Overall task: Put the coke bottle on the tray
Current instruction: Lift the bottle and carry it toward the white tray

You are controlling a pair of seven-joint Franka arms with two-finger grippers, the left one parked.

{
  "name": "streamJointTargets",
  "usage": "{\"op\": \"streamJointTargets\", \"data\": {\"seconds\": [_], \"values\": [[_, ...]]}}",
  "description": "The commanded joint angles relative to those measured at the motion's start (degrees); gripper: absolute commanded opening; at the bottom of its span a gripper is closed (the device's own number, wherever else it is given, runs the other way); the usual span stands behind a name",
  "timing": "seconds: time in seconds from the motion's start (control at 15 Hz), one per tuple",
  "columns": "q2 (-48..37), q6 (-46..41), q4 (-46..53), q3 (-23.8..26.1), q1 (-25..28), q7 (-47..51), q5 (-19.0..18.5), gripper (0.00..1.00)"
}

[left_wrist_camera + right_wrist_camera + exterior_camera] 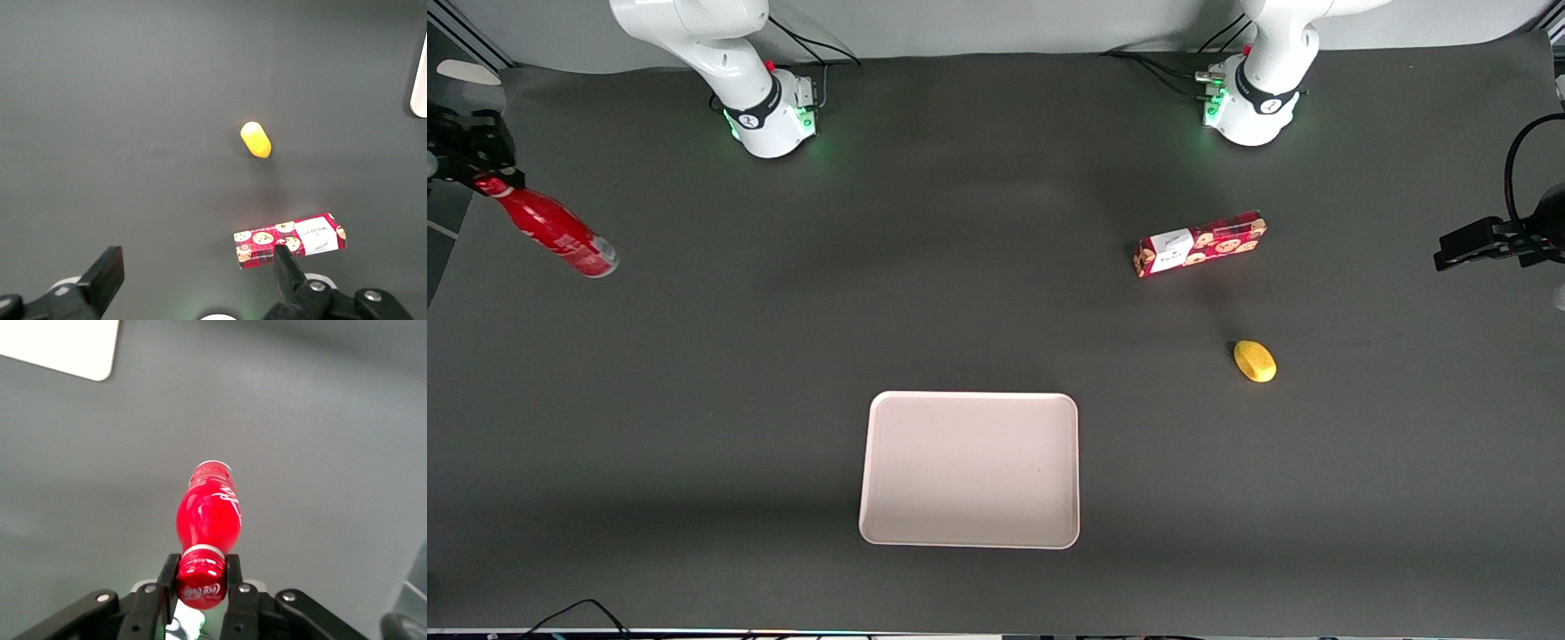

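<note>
My right gripper (pixel 487 182) is at the working arm's end of the table, raised above it and shut on the red cap of the coke bottle (pixel 551 233). The bottle hangs tilted from the fingers, its silvery base lowest. In the right wrist view the gripper (pixel 200 573) clamps the cap, and the bottle (pixel 208 512) points away from the camera. The pale pinkish-cream tray (pixel 969 468) lies empty near the front camera, at the table's middle, well apart from the bottle; one corner shows in the right wrist view (pixel 63 347).
A flat red patterned box (pixel 1199 244) and a small yellow object (pixel 1255 361) lie toward the parked arm's end of the table. Both show in the left wrist view, the box (pixel 290 241) and the yellow object (pixel 255 139). Both arm bases stand farthest from the front camera.
</note>
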Motion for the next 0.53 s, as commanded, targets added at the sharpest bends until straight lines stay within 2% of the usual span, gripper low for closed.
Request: {"op": "streamJointTargets", "data": {"seconds": [0.0,0.2,0.47], "values": [[12.9,-4.2,16.8,8.8,0.2,15.4,1.8,0.00],[21.4,-2.5,25.1,15.8,1.9,28.6,1.7,0.00],[29.6,7.7,25.8,16.4,5.5,38.7,1.6,0.00]]}}
